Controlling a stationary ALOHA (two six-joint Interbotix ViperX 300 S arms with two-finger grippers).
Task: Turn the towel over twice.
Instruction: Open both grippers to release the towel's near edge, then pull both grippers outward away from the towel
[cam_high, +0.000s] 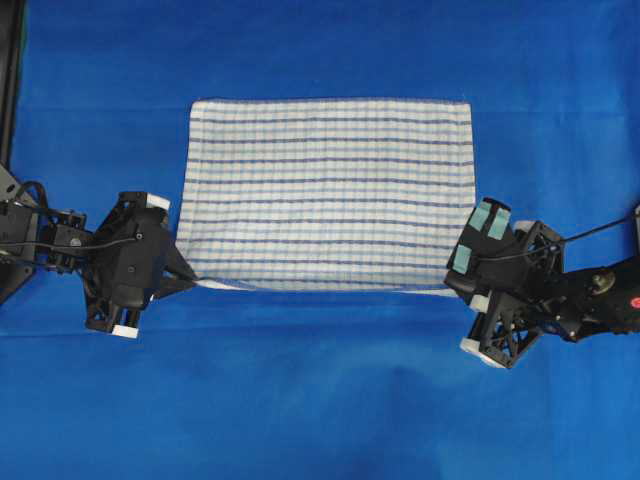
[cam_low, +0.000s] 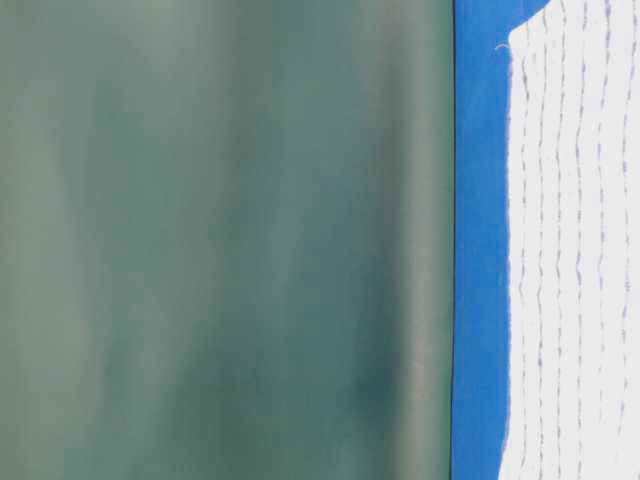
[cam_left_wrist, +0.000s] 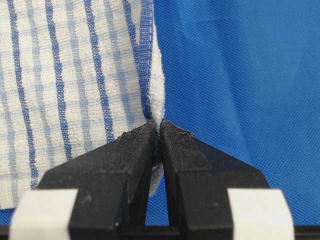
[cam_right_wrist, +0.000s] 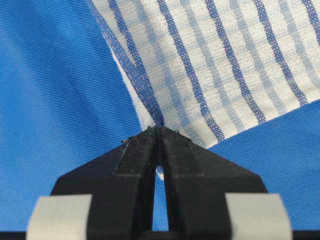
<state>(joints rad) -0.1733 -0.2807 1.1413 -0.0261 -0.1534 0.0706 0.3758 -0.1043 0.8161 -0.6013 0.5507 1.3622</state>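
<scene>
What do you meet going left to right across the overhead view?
Left hand, shut on the towel's near-left corner → towel → right hand, shut on its near-right corner; the blue sheet lies under all of them.

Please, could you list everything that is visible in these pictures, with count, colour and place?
towel: one, white with dark-blue and light-blue stripes, flat in the middle of the sheet, its two near corners pinched.
sheet: one, plain blue, covering the table under the towel.
wall: one, dull green, behind the table in the table-level view.
left gripper: one, black with white tape, shut on the towel's near left corner.
right gripper: one, black with white tape, shut on the towel's near right corner.
</scene>
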